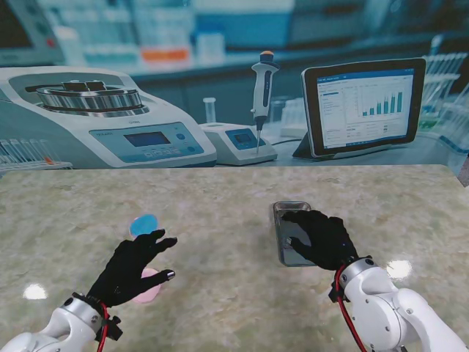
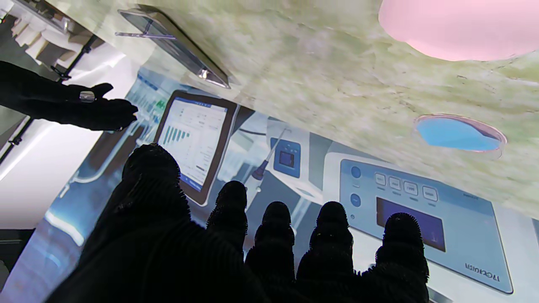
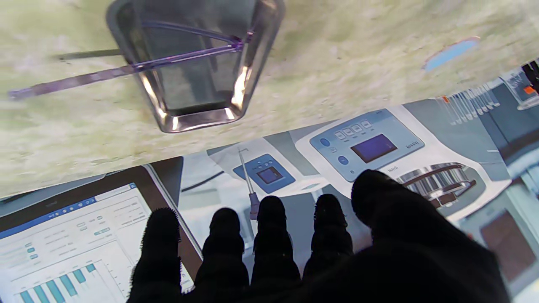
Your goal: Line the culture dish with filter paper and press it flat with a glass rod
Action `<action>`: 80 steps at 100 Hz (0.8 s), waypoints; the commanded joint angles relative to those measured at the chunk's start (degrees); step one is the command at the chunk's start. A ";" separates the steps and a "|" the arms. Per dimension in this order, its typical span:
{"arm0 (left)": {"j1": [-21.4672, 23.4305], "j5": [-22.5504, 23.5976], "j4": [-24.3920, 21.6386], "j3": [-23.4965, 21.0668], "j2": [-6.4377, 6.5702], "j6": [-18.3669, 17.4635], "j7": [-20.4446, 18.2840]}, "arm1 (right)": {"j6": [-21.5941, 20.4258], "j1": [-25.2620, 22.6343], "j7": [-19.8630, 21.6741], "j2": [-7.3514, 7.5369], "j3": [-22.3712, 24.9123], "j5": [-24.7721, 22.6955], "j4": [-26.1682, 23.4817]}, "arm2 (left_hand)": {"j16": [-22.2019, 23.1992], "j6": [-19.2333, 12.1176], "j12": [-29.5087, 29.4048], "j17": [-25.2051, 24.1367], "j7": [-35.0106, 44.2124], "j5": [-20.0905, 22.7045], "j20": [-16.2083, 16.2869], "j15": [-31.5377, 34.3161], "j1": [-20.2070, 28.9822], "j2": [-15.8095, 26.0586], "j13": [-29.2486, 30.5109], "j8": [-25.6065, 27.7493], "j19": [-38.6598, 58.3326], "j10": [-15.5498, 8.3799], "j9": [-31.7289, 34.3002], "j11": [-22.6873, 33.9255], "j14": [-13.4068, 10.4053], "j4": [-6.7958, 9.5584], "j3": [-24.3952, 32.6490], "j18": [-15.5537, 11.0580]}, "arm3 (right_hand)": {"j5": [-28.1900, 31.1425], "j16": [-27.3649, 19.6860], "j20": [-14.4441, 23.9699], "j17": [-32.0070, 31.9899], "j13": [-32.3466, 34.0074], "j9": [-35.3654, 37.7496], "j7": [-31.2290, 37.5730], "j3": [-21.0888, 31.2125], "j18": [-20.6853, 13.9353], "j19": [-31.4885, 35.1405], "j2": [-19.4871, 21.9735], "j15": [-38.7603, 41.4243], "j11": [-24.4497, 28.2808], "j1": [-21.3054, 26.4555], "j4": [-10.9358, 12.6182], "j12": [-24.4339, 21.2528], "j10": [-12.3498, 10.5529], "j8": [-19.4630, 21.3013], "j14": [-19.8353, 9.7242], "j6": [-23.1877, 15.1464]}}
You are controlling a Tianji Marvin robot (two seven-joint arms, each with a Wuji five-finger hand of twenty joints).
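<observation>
both empty, fingers apart: left robot hand (image 1: 132, 265) over pink disc (image 1: 149, 287), right robot hand (image 1: 322, 238) over tray (image 1: 288, 213).

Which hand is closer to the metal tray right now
Right. The right hand hovers directly over the metal tray, covering its right side. The left hand is far off on the left, over the pink disc.

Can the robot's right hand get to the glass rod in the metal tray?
Probably yes. The right hand hovers open right over the metal tray, and the glass rod lies across the tray's rim with one end sticking out. Nothing covers it, so the fingers could likely drop straight down.
</observation>
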 commanded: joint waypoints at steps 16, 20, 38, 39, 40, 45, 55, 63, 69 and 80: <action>0.43 0.55 -0.45 -0.10 0.00 -0.61 -0.07 | 1.30 1.79 1.91 0.54 0.48 -2.72 2.83 | -0.92 0.68 -0.42 -0.98 -0.08 0.26 -1.53 -1.06 1.51 1.64 -1.96 0.12 -3.07 0.35 -0.83 0.56 0.08 2.40 -1.50 0.61 | 0.03 1.36 -1.89 0.26 2.45 2.14 4.31 0.79 1.29 5.27 -2.17 3.20 2.30 -1.95 -3.17 1.32 2.05 -1.30 1.00 1.85; 0.42 0.73 -0.47 -0.10 0.01 -0.70 -0.02 | 1.40 2.24 1.97 0.59 0.47 -3.29 3.43 | -0.94 0.68 -0.41 -0.98 -0.01 0.28 -1.56 -1.06 1.48 1.64 -1.98 0.17 -3.06 0.35 -0.83 0.60 0.15 2.40 -1.51 0.61 | 0.64 1.67 -2.02 0.62 2.99 2.63 5.14 0.65 1.36 5.97 -2.59 3.83 2.92 -1.90 -3.68 1.72 2.29 -1.15 1.33 2.45; 0.45 0.19 -0.61 -0.12 0.06 -1.02 -0.53 | 2.26 4.20 3.37 0.92 0.30 -5.39 5.79 | -1.00 0.61 -0.41 -0.99 0.19 0.27 -1.74 -1.06 1.46 1.61 -2.00 0.31 -3.06 0.36 -0.84 0.65 0.15 2.40 -1.50 0.62 | 2.37 4.15 -2.07 2.01 4.33 3.09 9.51 1.22 1.45 9.58 -3.23 7.89 6.41 -2.14 -5.01 4.47 4.32 1.06 3.42 0.64; 0.45 0.16 -0.60 -0.13 0.06 -1.03 -0.53 | 2.27 4.30 3.48 0.95 0.29 -5.51 5.91 | -1.00 0.62 -0.41 -0.99 0.20 0.27 -1.74 -1.06 1.46 1.61 -2.00 0.31 -3.06 0.35 -0.81 0.66 0.18 2.40 -1.50 0.63 | 2.40 4.29 -2.05 2.02 4.32 3.08 9.73 1.26 1.44 9.75 -3.25 8.09 6.51 -2.12 -5.04 4.58 4.38 1.23 3.43 0.59; 0.45 0.13 -0.60 -0.13 0.06 -1.03 -0.53 | 2.27 4.39 3.58 0.97 0.29 -5.62 6.03 | -1.00 0.65 -0.41 -0.99 0.19 0.23 -1.75 -1.06 1.44 1.64 -1.99 0.31 -3.06 0.32 -0.83 0.66 0.11 2.40 -1.50 0.63 | 2.56 4.37 -2.03 2.08 4.35 3.12 9.89 1.28 1.46 9.86 -3.28 8.20 6.58 -2.11 -5.06 4.65 4.44 1.34 3.51 0.53; 0.47 -0.06 -0.61 -0.18 0.04 -1.05 -0.55 | 2.39 4.86 4.18 1.09 0.24 -6.16 6.62 | -1.01 0.65 -0.40 -0.99 0.22 0.27 -1.78 -1.07 1.46 1.63 -2.03 0.33 -3.05 0.33 -0.82 0.68 0.14 2.40 -1.50 0.60 | 3.13 4.59 -1.94 2.45 4.77 3.40 10.28 1.37 1.50 10.24 -3.27 8.63 6.83 -2.05 -5.08 4.84 4.67 1.58 3.79 0.42; 0.51 -0.28 -0.55 -0.32 0.02 -1.15 -0.51 | 2.72 5.94 5.41 1.33 -0.02 -7.13 7.88 | -1.02 0.57 -0.38 -0.99 0.26 0.28 -1.83 -1.04 1.44 1.58 -1.98 0.36 -3.03 0.38 -0.80 0.73 0.15 2.39 -1.51 0.62 | 3.95 5.00 -1.79 2.85 5.49 4.31 10.68 1.73 1.61 10.87 -3.34 9.43 7.40 -1.87 -4.99 5.20 5.05 1.81 4.07 0.69; 0.55 -0.52 -0.53 -0.52 0.02 -1.27 -0.65 | 2.89 6.77 6.34 1.52 -0.20 -8.06 8.86 | -1.03 0.55 -0.36 -1.01 0.29 0.28 -1.87 -1.06 1.44 1.60 -2.03 0.38 -3.03 0.37 -0.80 0.76 0.14 2.39 -1.51 0.65 | 3.98 5.18 -1.73 3.05 5.73 4.53 10.70 2.16 1.61 11.24 -3.28 9.79 7.51 -1.84 -4.83 5.33 5.08 1.85 4.17 0.69; 0.60 -0.53 -0.52 -0.70 0.00 -1.35 -0.64 | 3.09 7.31 6.89 1.63 -0.31 -8.53 9.52 | -1.03 0.57 -0.36 -1.01 0.31 0.32 -1.92 -1.04 1.45 1.61 -2.00 0.39 -3.03 0.39 -0.79 0.78 0.09 2.39 -1.50 0.66 | 3.90 5.28 -1.69 3.29 6.06 4.82 10.65 2.62 1.63 11.53 -3.35 10.05 7.61 -1.72 -4.65 5.41 5.10 1.83 4.30 0.98; 0.75 -0.65 -0.53 -1.04 -0.05 -1.58 -0.49 | 3.54 8.14 7.66 1.78 -0.57 -9.31 10.59 | -1.05 0.62 -0.34 -1.00 0.35 0.33 -1.99 -1.05 1.52 1.60 -2.04 0.42 -3.03 0.37 -0.78 0.82 0.10 2.39 -1.47 0.61 | 3.64 5.44 -1.60 3.91 6.66 6.04 10.45 3.86 1.73 12.21 -3.51 10.49 8.14 -1.58 -4.13 5.67 5.35 1.70 4.44 1.84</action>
